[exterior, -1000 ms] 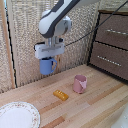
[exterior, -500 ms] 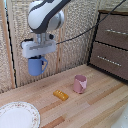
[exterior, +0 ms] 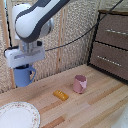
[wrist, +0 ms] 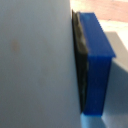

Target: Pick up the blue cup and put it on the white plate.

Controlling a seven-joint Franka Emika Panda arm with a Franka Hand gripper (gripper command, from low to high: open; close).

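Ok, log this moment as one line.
gripper: shut on blue cup | cup: airborne | white plate: bare | phase: carrying

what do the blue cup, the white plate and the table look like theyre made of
The blue cup, held up in the gripper, looks like matte plastic or glazed ceramic: flat even colour, no clear shine. The white plate looks ceramic, smooth white with a thin patterned rim. The table looks like light wood, with visible plank lines.
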